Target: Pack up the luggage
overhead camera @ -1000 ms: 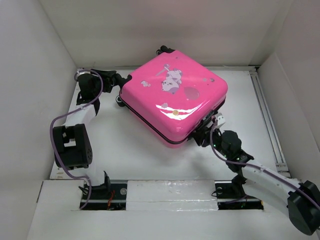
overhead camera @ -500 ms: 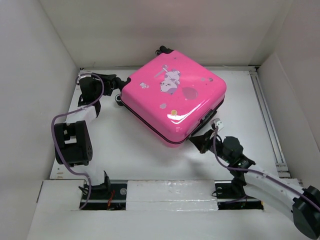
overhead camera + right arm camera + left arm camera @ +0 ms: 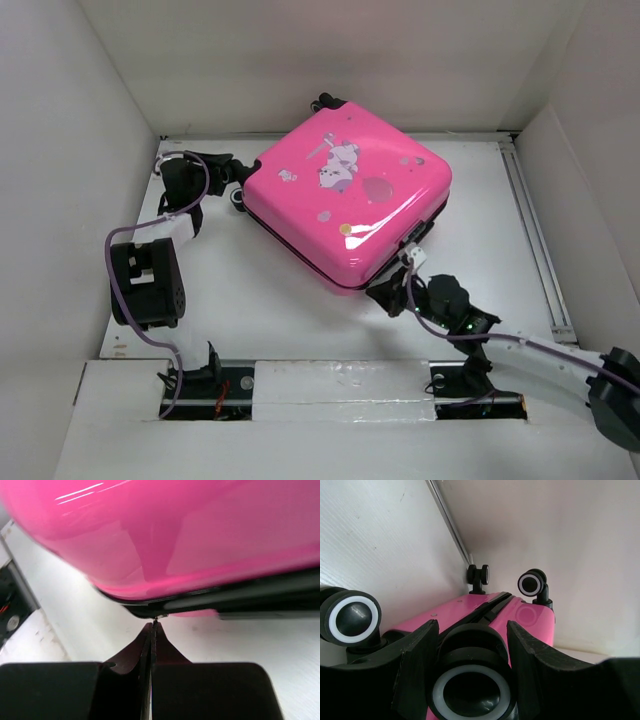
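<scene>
Counter (image 3: 260, 300): white, walled at the far edge and both side edges.
Luggage (image 3: 350, 195): hot pink, shut, lying flat with the printed lid up, set cornerwise by the middle of the far edge, wheeled end toward the far-left corner.
Left pincer (image 3: 471, 627): at the wheeled end near the far-left corner, clamped on either side of one wheel (image 3: 472, 692), pinching it.
Right pincer (image 3: 152, 626): at the luggage's nearest corner, pressed together, tip against the zipper trim (image 3: 240, 597); anything nipped there too small to tell.
Zipper trim: black, along the shell's seam.
Wheel: black, white-ringed.
</scene>
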